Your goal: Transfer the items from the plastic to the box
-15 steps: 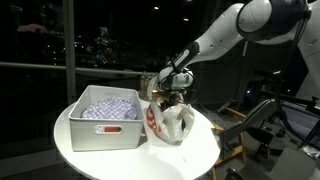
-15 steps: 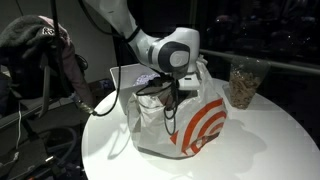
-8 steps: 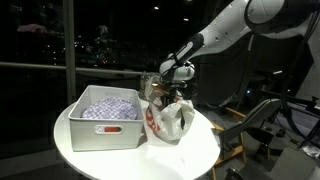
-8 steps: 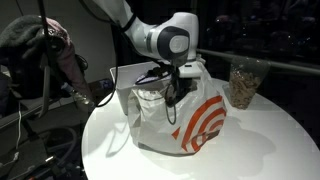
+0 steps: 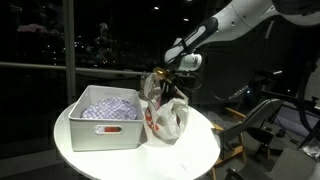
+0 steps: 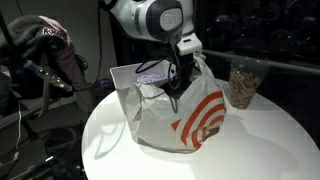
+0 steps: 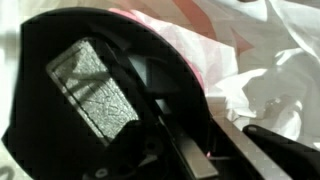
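The plastic, a crinkly whitish bag with a red ring print, stands on the round white table right beside the box. A pale lavender speckled item lies in that white bin. My gripper hangs just above the bag's open mouth. It is shut on a black item that dangles into the mouth. In the wrist view this item fills the left side and shows a grey textured patch. The bag's other contents are hidden.
The round white table has bare room around the bag. A jar of brownish stuff stands at its far edge. Dark chairs and equipment crowd the floor around the table.
The gripper has risen from inside the bag's mouth to just above it, pulling the black item up. The bag's top has stretched upward a little.
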{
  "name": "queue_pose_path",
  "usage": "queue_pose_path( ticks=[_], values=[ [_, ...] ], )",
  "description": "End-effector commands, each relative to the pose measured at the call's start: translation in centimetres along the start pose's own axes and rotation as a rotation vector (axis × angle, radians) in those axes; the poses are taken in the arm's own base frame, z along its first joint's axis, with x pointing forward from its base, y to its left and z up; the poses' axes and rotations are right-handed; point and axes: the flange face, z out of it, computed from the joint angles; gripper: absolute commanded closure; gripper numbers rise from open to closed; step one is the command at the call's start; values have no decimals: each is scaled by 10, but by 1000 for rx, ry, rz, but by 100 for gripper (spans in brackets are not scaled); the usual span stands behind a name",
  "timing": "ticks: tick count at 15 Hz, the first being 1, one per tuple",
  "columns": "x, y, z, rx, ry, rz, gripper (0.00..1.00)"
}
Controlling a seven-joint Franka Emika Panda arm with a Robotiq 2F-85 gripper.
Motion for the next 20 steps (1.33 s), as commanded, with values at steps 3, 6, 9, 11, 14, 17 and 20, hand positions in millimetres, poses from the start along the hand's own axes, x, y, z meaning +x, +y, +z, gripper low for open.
queue_pose_path(
  ticks=[3,6,9,11,14,17,20],
  values=[
    [-7,13,-58,256,14,-137,97],
    [-22,10,-75,355,-52,-205,97],
    [-43,-2,-94,422,-143,-315,97],
    [-54,-5,-113,462,-204,-405,97],
    [-62,-5,-144,489,-202,-537,97],
    [-80,-23,-165,463,-150,-636,97],
    [-114,-47,-182,441,-106,-755,97]
  ],
)
